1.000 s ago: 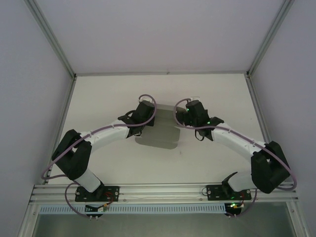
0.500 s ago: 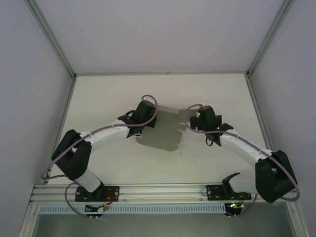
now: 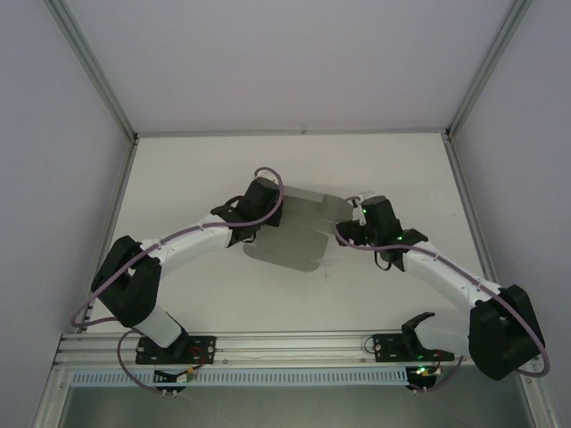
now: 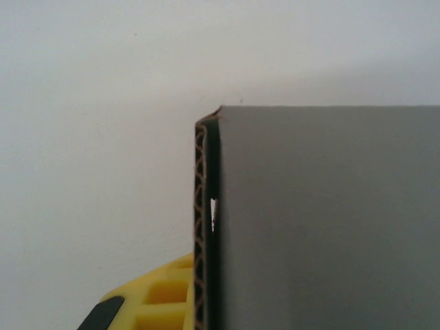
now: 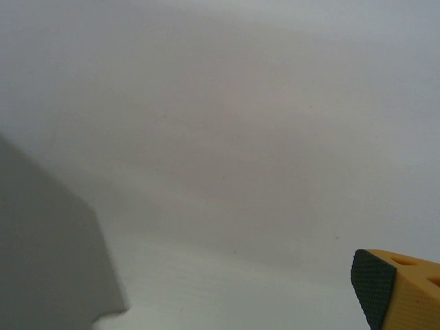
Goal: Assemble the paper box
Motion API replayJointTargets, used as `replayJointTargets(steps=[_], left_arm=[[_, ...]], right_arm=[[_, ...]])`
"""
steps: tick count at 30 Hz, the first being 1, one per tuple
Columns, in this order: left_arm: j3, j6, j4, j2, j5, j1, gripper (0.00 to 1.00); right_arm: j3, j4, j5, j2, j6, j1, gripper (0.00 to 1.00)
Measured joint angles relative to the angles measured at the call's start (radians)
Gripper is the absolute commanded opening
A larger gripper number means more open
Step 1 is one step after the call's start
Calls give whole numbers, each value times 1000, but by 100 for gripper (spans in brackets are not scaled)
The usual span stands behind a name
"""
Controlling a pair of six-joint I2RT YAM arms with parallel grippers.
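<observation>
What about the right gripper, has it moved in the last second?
Yes. Seen from above, the right gripper has shifted right, away from the middle of the paper box and nearer the table's right edge.

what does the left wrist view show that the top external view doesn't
Left wrist adds the paper box's fluted cut edge close up, with a yellow finger of the left gripper against it, shut on the card. Top external adds the sheet's whole outline with its flaps, and the open right gripper near the sheet's right end. Both share the grey card and the pale table.
</observation>
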State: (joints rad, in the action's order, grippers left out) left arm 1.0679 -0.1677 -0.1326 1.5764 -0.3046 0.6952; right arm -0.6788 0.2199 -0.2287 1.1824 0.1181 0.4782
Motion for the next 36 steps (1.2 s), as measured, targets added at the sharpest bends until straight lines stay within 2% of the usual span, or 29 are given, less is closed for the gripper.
replayJointTargets(steps=[14, 29, 36], left_arm=[[10, 12, -50, -13, -1, -5, 0], [10, 13, -50, -30, 43, -10, 0], [10, 0, -47, -29, 95, -10, 0]], right_arm=[[2, -16, -17, 49, -24, 0, 100], [3, -176, 142, 1, -45, -1, 100], [-39, -245, 196, 97, -42, -1, 100]])
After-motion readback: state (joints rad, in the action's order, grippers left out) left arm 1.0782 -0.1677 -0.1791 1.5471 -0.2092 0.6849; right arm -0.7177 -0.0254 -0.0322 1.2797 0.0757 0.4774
